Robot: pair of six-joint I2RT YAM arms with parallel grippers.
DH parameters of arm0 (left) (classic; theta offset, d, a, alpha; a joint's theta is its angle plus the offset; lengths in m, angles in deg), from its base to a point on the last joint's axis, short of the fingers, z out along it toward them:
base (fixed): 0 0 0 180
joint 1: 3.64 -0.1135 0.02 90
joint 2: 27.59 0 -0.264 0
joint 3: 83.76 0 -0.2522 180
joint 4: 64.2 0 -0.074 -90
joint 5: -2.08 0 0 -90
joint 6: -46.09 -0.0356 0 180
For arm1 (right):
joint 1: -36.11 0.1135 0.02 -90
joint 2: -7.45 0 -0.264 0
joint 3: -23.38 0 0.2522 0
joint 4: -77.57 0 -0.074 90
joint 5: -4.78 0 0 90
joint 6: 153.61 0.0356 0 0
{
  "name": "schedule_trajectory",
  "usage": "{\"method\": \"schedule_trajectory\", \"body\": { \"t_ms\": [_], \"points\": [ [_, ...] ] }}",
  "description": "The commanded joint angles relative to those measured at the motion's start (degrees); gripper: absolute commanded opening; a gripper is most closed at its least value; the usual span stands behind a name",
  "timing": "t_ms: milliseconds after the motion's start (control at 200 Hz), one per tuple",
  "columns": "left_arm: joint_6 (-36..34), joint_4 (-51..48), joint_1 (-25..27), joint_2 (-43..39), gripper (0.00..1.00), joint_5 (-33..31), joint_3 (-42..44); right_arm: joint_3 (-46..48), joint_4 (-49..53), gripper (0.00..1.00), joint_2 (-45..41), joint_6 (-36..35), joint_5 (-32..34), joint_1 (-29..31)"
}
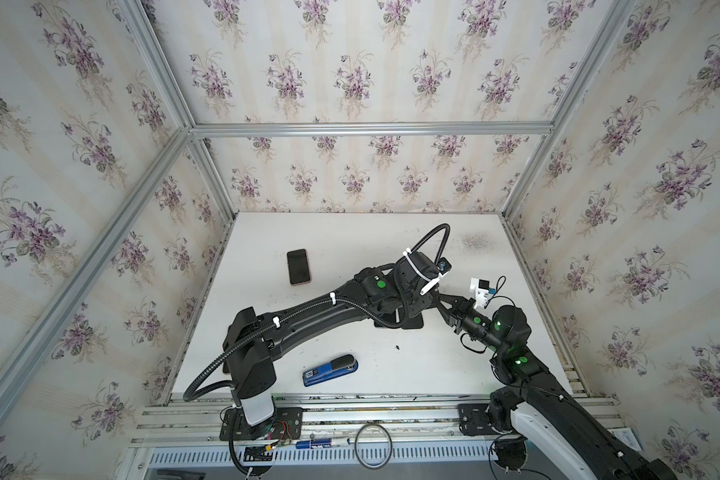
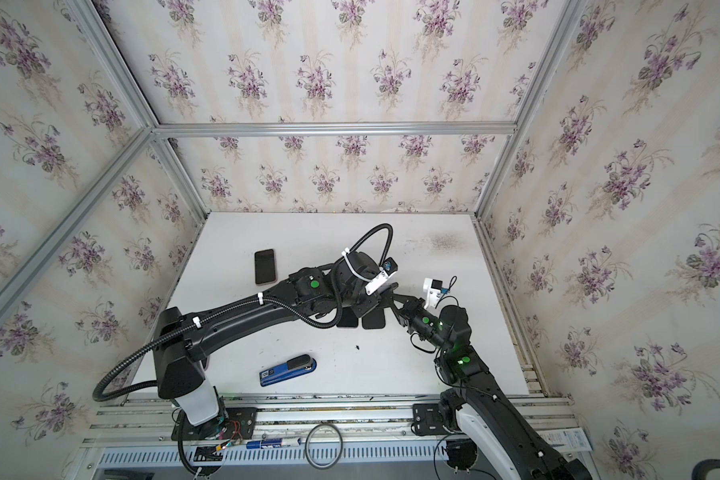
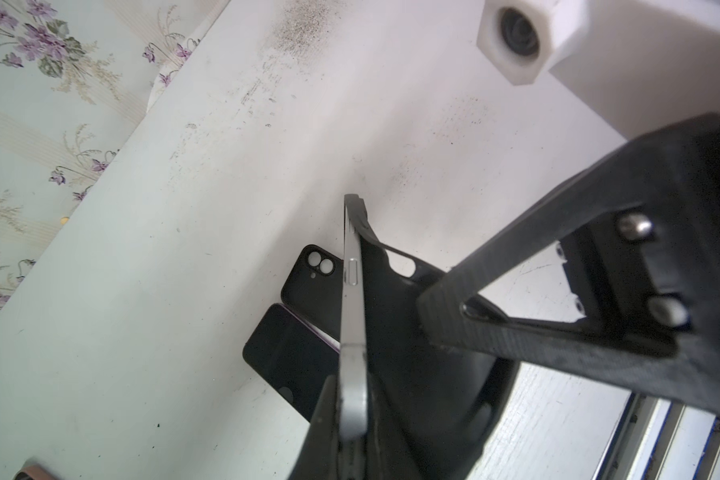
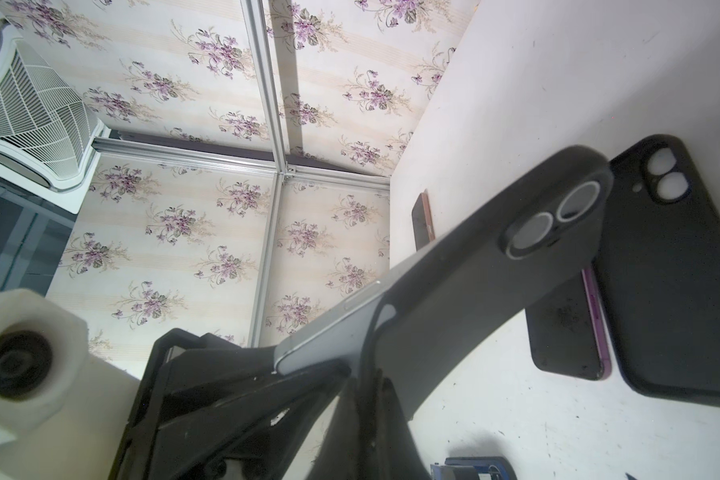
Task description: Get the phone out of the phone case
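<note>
Silver phone (image 3: 353,316) pinched by left gripper (image 3: 352,419), black phone case (image 4: 454,299) clamped by right gripper (image 4: 368,397)

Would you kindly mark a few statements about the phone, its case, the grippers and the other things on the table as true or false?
1. The phone is partly out of its case, with one metal edge bare. True.
2. Both grippers are open. False: the left gripper is shut on the phone and the right gripper on the case.
3. The blue stapler lies against the far wall. False: it lies near the front edge of the table.
4. A second phone and an empty case lie flat on the table beneath the arms. True.
</note>
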Motion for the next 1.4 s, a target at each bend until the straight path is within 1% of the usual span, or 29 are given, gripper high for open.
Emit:
{"method": "schedule_trajectory", "body": {
  "t_ms": [0,240,485,620,785,894,969,1089,1274,1399],
  "points": [
    [0.22,2.11,-0.24,-1.51,0.0,-4.52,-0.27,-1.3,3.44,0.0,-0.24,0.18,-1.11,-0.07],
    [-0.43,3.3,-1.03,-6.2,0.0,-8.89,3.03,-1.75,7.25,0.0,-0.91,0.24,-1.52,-0.01],
    [-2.32,4.74,-1.89,-10.62,0.0,-11.31,6.13,-2.77,9.59,0.0,-1.06,0.44,-1.21,-0.08],
    [-4.21,5.11,-2.57,-11.63,0.0,-14.16,7.46,-2.88,12.82,0.0,-2.22,-0.28,-0.69,-0.1],
    [-6.41,5.2,-3.83,-12.37,0.0,-18.5,9.11,-4.5,19.8,0.0,-2.62,-3.03,0.19,-0.1],
    [-8.85,6.15,-4.53,-11.91,0.0,-20.75,10.74,-4.99,20.25,0.0,-1.23,-3.21,1.18,-0.1],
    [-10.38,6.62,-5.14,-10.37,0.0,-21.54,10.94,-5.89,19.64,0.0,1.49,-3.55,1.47,-0.14],
    [-13.96,8.25,-6.16,-6.76,0.0,-23.41,10.11,-9.07,17.58,0.0,9.35,-5.03,0.73,-0.36],
    [-19.62,11.83,-8.29,-0.05,0.0,-24.44,7.38,-15.05,11.01,0.0,24.46,-6.49,-1.88,-3.21],
    [-23.83,15.93,-9.2,3.68,0.0,-23.74,6.51,-19.62,5.65,0.0,34.59,-7.35,-4.34,-5.38]
  ]
}}
